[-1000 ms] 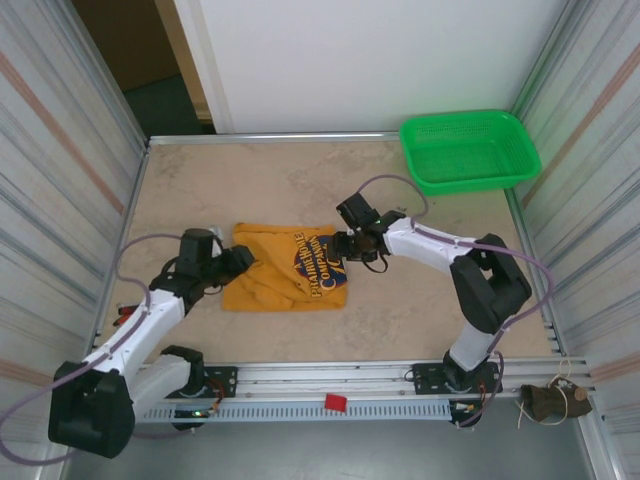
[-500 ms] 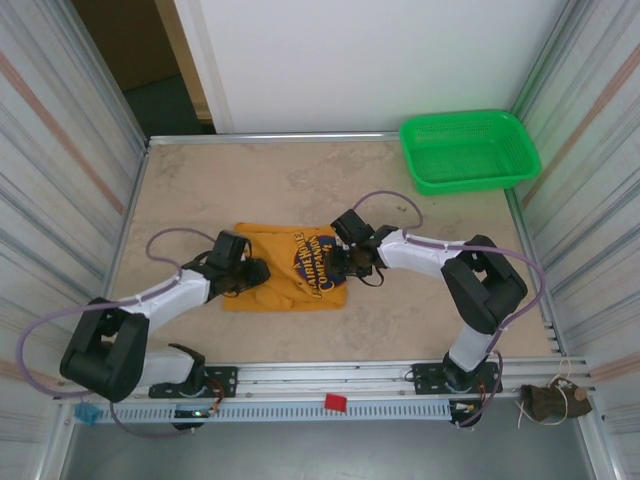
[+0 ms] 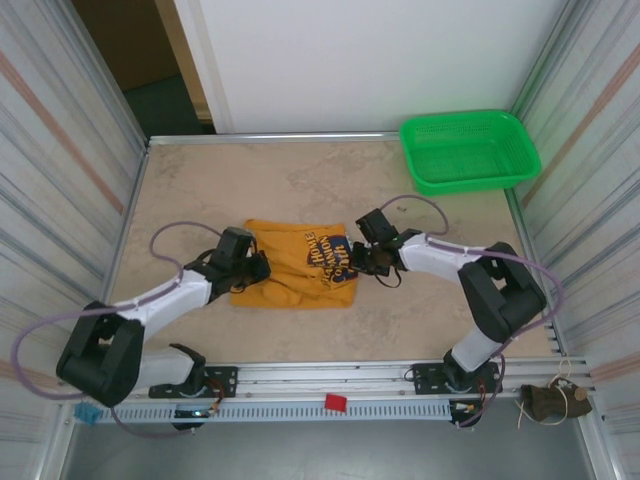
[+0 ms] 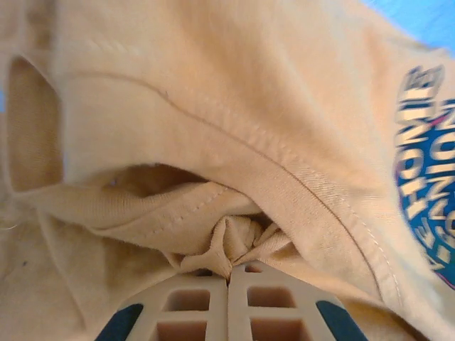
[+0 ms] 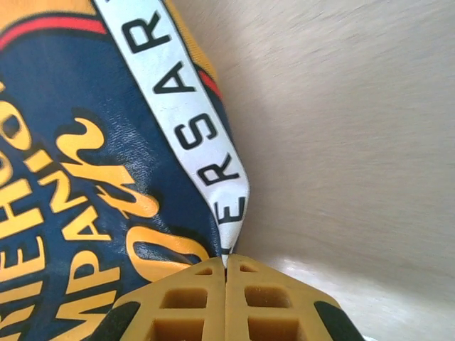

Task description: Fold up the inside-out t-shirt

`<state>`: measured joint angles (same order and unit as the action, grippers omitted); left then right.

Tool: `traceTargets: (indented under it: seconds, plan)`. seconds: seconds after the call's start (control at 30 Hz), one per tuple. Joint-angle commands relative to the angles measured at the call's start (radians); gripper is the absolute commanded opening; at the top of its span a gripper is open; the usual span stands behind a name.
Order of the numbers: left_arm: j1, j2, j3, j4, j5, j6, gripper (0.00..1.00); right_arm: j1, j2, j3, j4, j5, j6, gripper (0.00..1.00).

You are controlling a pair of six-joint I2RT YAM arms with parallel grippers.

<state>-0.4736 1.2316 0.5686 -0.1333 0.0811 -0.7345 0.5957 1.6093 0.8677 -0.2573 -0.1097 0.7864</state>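
Your left gripper has its pads closed tight on a bunched pinch of cloth. Your right gripper is clamped on the printed edge. These opposite grips look meant to pull the inside-out t-shirt taut, mid-frame on the table. Both forearms lie low, reaching inward, elbows bent out towards the frame's sides.

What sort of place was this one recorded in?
Probably a lab robot cell: a beige tabletop walled by corrugated panels, an aluminium mounting rail at its near edge, a green basket in the corner.
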Motion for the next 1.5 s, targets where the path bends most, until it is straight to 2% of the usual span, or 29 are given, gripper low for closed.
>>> traceTargets:
  seconds: [0.0,0.13,0.3,0.33,0.37,0.4,0.43,0.53,0.73,0.97,1.1,1.2,1.3,1.33,1.4,1.43,1.47]
  plan:
    - [0.001,-0.111,-0.035,-0.044,-0.026,-0.062,0.00,-0.046,-0.086,-0.033,-0.049,0.039,0.014,0.00]
    - [0.001,-0.187,-0.124,-0.032,-0.021,-0.132,0.00,-0.073,-0.126,-0.061,-0.065,0.042,0.001,0.00]
    - [0.001,-0.218,-0.236,-0.034,-0.035,-0.216,0.00,-0.071,-0.106,-0.081,-0.052,0.017,-0.003,0.01]
    - [0.000,-0.223,-0.253,-0.031,-0.034,-0.236,0.00,-0.071,-0.104,-0.086,-0.042,0.004,-0.005,0.12]
    - [0.001,-0.227,-0.268,-0.020,-0.031,-0.243,0.06,-0.071,-0.104,-0.088,-0.039,-0.004,-0.005,0.24]
    - [0.001,-0.235,-0.276,-0.018,-0.032,-0.250,0.19,-0.070,-0.105,-0.088,-0.039,-0.008,-0.004,0.39]
    - [0.001,-0.245,-0.276,-0.020,-0.034,-0.243,0.25,-0.068,-0.110,-0.087,-0.041,-0.017,-0.009,0.44]
    - [0.000,-0.313,-0.248,-0.050,-0.066,-0.203,0.33,-0.058,-0.141,-0.078,-0.062,-0.030,-0.017,0.44]
    - [-0.008,-0.411,-0.167,-0.077,-0.074,-0.173,0.38,0.028,-0.229,-0.092,-0.109,-0.016,0.008,0.45]
    - [-0.045,-0.274,-0.113,0.019,-0.036,-0.190,0.43,0.189,-0.276,-0.148,-0.109,0.028,0.102,0.58]
    - [-0.049,-0.165,-0.091,0.105,-0.014,-0.199,0.44,0.259,-0.250,-0.174,-0.095,0.059,0.145,0.59]
    - [-0.049,-0.090,-0.062,0.147,-0.010,-0.195,0.44,0.268,-0.205,-0.181,-0.060,0.072,0.157,0.58]
    - [-0.048,-0.027,-0.019,0.165,-0.028,-0.172,0.40,0.265,-0.160,-0.163,-0.040,0.101,0.142,0.53]
    - [-0.046,-0.011,-0.005,0.167,-0.031,-0.162,0.35,0.262,-0.144,-0.155,-0.037,0.100,0.137,0.47]
    - [-0.035,0.023,0.031,0.176,-0.033,-0.138,0.16,0.256,-0.119,-0.147,-0.026,0.091,0.125,0.22]
    - [-0.028,0.036,0.043,0.181,-0.030,-0.131,0.06,0.254,-0.115,-0.147,-0.024,0.090,0.122,0.13]
    - [-0.017,0.053,0.054,0.194,-0.019,-0.124,0.00,0.254,-0.114,-0.149,-0.023,0.087,0.120,0.03]
